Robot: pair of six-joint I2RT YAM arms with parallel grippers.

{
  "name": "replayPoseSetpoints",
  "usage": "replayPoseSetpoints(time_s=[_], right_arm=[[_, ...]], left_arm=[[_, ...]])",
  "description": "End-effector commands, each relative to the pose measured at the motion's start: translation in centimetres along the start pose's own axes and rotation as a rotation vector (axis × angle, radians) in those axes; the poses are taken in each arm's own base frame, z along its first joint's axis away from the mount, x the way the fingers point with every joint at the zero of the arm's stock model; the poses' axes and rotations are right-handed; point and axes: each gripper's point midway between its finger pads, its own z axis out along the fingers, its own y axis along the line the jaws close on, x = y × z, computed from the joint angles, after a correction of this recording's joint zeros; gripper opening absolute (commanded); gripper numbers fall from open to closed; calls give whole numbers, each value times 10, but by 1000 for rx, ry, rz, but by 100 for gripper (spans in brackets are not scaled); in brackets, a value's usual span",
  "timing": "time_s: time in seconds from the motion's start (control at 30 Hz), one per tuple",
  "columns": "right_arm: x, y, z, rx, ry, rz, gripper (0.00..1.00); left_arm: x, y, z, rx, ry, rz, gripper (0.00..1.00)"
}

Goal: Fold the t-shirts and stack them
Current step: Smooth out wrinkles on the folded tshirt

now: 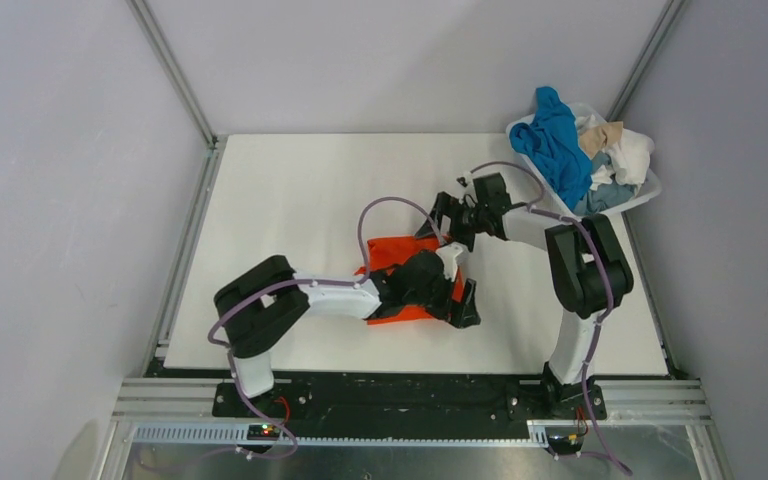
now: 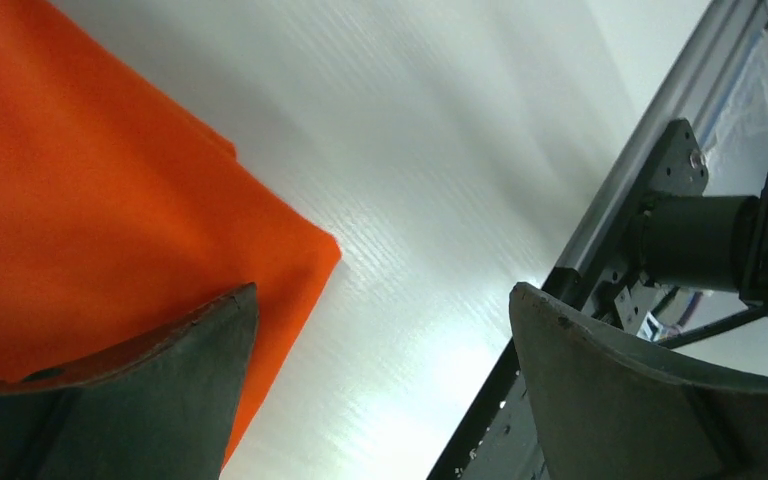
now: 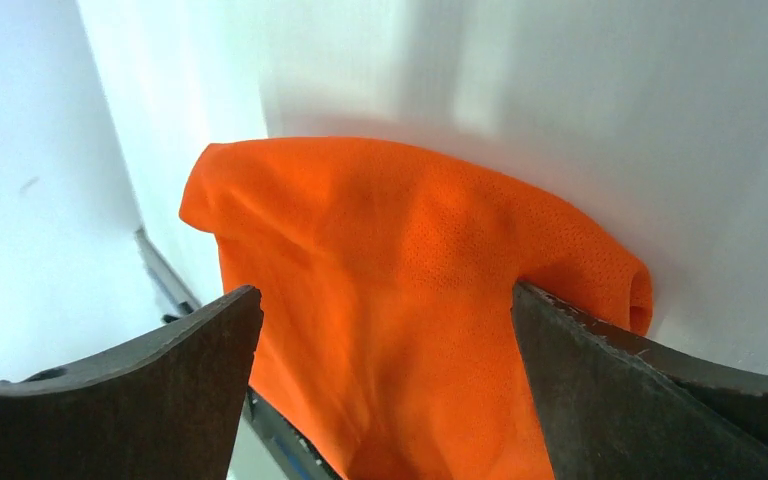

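Note:
The bright orange t-shirt (image 1: 392,252) lies folded on the white table near its middle, partly under my left wrist. In the left wrist view the shirt (image 2: 90,200) fills the left side, its corner pointing right. My left gripper (image 1: 465,305) is open and empty at the shirt's near right corner, one finger over the cloth edge, the gap (image 2: 384,330) over bare table. My right gripper (image 1: 439,220) is open at the shirt's far edge. In the right wrist view the shirt (image 3: 390,290) shows between the open jaws (image 3: 385,320), and nothing is held.
A white plastic basket (image 1: 648,190) stands at the table's far right corner, holding a blue shirt (image 1: 557,140), a beige one (image 1: 605,133), a white one (image 1: 632,150) and a pale grey-blue one (image 1: 600,197). The right arm's base (image 2: 710,240) and the table's metal rail show in the left wrist view.

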Motion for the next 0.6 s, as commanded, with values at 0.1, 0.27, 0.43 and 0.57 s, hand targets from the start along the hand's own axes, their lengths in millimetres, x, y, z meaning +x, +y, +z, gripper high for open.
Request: replayPoseSetpoints(time_s=[0.1, 0.27, 0.43, 0.57], right_arm=[[-28, 31, -35, 178, -113, -131, 100], [-12, 67, -65, 148, -140, -147, 99], [22, 72, -65, 49, -93, -90, 99], [34, 56, -50, 33, -61, -69, 99]], left_arm=[[-65, -7, -84, -130, -288, 25, 100], [-77, 32, -132, -260, -383, -50, 100], [-52, 83, -122, -343, -322, -161, 100], [-32, 106, -104, -392, -254, -194, 100]])
